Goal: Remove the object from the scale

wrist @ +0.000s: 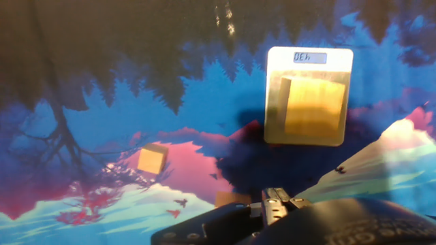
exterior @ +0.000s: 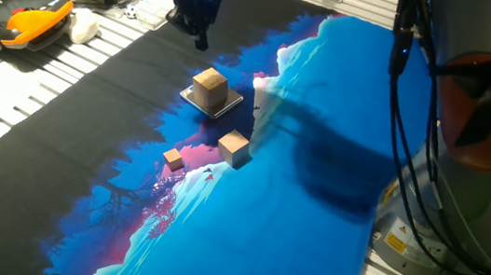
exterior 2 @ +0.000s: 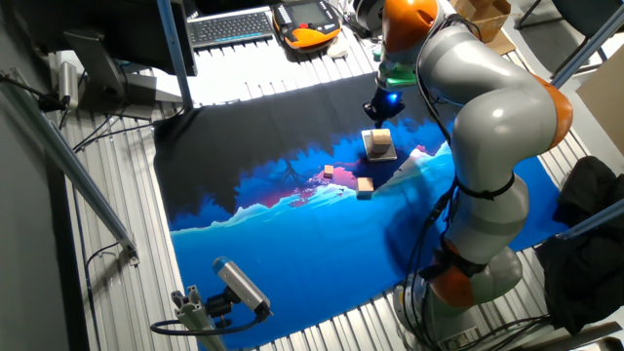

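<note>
Hanging above the black part of the mat, the end effector holds nothing and touches nothing; its fingers are dark against the dark cloth in both fixed views and their tips show in the hand view's picture, closed together. The dark housing of the hand shows with the fingertips along the bottom edge of the hand view.

Just beyond it, toward the blue part of the mat, the object, a light-tan wooden cube, sits upright on the scale, a thin silvery square plate with rounded corners. In the hand view the cube covers most of the plate's middle, and a small display strip with unreadable digits runs along one edge of the plate.

Three cubes are in view: the one on the scale, a second wooden cube of like size on the mat beside the scale, and a much smaller orange-tan cube a little farther off. There is one scale.

All rest on a printed mat spread over the desk.
</note>
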